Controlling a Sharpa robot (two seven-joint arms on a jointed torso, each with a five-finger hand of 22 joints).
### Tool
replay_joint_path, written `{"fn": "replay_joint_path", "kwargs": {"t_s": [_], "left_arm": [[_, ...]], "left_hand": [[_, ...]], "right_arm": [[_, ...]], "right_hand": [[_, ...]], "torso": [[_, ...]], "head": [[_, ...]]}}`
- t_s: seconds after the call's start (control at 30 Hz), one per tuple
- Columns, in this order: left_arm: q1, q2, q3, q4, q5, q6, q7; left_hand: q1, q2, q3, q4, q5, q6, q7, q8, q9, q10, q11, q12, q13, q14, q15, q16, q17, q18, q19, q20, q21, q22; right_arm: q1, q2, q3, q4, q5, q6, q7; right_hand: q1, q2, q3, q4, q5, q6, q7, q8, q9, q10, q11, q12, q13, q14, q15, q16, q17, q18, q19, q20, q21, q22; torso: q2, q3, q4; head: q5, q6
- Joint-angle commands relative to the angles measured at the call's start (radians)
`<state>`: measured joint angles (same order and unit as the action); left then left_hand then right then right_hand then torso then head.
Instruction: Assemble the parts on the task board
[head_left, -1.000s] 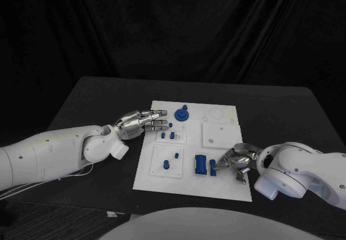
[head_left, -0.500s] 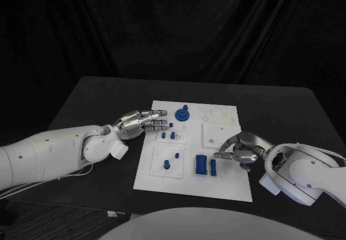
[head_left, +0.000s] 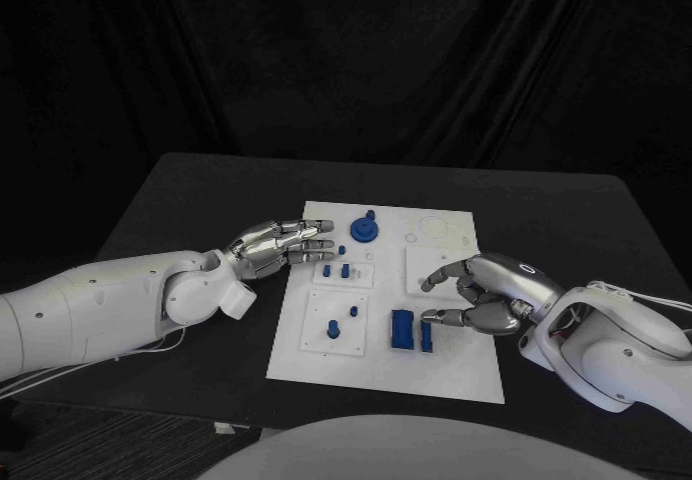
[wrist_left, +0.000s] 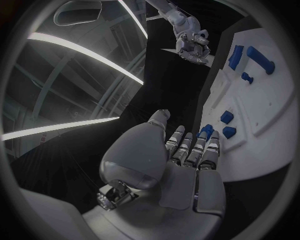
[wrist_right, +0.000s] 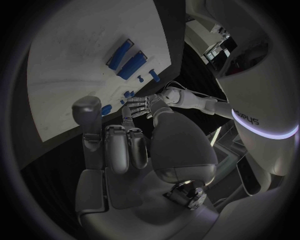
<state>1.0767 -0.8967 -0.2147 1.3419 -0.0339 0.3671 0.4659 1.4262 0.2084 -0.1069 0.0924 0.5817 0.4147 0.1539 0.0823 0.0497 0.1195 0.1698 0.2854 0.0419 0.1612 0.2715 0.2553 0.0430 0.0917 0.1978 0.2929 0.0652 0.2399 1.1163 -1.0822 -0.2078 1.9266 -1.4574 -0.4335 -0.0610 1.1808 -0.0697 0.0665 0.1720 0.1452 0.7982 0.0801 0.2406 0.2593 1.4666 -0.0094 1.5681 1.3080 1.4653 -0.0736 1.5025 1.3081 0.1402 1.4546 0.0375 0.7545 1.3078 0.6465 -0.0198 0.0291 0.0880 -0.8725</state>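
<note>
The white task board (head_left: 454, 375) lies in the middle of the table. On it a round blue part (head_left: 364, 231) stands at the far end, with two small blue pegs (head_left: 336, 270) nearer and another peg (head_left: 335, 327) on the near left plate. Two blue blocks (head_left: 402, 329) lie side by side at the near middle, also seen as blocks (wrist_right: 125, 59). My right hand (head_left: 483, 296) hovers over the board's right side, just right of the blocks, fingers loosely bent and apart, holding nothing. My left hand (head_left: 281, 246) rests at the board's left edge, fingers stretched out, holding nothing.
Black table (head_left: 188, 190) surrounds the board, with free room to the far left and far right. A square white plate (head_left: 433, 262) on the board lies under my right hand's outstretched finger. My left hand (wrist_left: 181, 160) points at the small pegs (wrist_left: 227, 125).
My right hand has lifted off the right blue block and moved up and farther across the board, turning its back upward. The left hand and the parts have stayed put.
</note>
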Motion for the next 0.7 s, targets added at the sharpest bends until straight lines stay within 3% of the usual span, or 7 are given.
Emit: {"fn": "replay_joint_path", "kwargs": {"t_s": [0.03, 0.33, 0.7], "left_arm": [[-0.001, -0.002, 0.001, 0.004, 0.003, 0.006, 0.031], [-0.001, -0.004, 0.001, 0.005, 0.003, 0.005, 0.035], [-0.002, -0.002, 0.001, 0.003, 0.003, 0.009, 0.031]], "left_hand": [[-0.012, -0.001, 0.006, -0.001, 0.004, 0.012, 0.007, 0.006, 0.002, 0.003, 0.001, 0.006, 0.001, 0.01, 0.0, 0.004, 0.001, -0.006, 0.005, 0.0, 0.004, 0.002], [-0.012, -0.002, 0.007, -0.002, 0.005, 0.014, 0.008, 0.007, 0.002, 0.004, 0.0, 0.007, 0.002, 0.011, 0.0, 0.005, 0.001, -0.006, 0.006, 0.0, 0.004, 0.002], [-0.013, -0.003, 0.009, -0.004, 0.006, 0.015, 0.01, 0.007, 0.002, 0.005, -0.001, 0.007, 0.002, 0.011, -0.001, 0.005, 0.001, -0.006, 0.007, 0.0, 0.005, 0.002]], "right_arm": [[-0.013, -0.002, 0.0, -0.005, -0.146, 0.089, 0.05], [-0.041, -0.001, 0.0, -0.016, -0.179, 0.14, 0.033], [-0.052, 0.007, 0.0, -0.027, -0.189, 0.163, -0.013]], "right_hand": [[0.012, -0.002, -0.006, 0.021, -0.011, 0.017, 0.0, -0.013, -0.016, 0.104, -0.007, 0.003, 0.263, 0.066, -0.007, 0.006, 0.033, -0.016, 0.002, -0.01, 0.004, 0.098], [0.018, -0.01, -0.013, 0.053, -0.028, 0.033, -0.002, -0.035, -0.04, 0.104, -0.01, 0.003, 0.263, 0.068, -0.01, 0.008, 0.04, -0.017, 0.005, -0.012, 0.005, 0.099], [0.027, -0.011, -0.015, 0.07, -0.04, 0.037, 0.003, -0.052, -0.058, 0.104, -0.007, 0.003, 0.263, 0.067, -0.009, 0.007, 0.036, -0.016, 0.005, -0.012, -0.001, 0.097]], "torso": [[0.0, -0.0003, 0.0001], [0.0, 0.0, -0.0001], [0.0, -0.0002, 0.0]], "head": [[0.003, 0.0], [0.002, 0.0], [0.002, 0.0]]}}
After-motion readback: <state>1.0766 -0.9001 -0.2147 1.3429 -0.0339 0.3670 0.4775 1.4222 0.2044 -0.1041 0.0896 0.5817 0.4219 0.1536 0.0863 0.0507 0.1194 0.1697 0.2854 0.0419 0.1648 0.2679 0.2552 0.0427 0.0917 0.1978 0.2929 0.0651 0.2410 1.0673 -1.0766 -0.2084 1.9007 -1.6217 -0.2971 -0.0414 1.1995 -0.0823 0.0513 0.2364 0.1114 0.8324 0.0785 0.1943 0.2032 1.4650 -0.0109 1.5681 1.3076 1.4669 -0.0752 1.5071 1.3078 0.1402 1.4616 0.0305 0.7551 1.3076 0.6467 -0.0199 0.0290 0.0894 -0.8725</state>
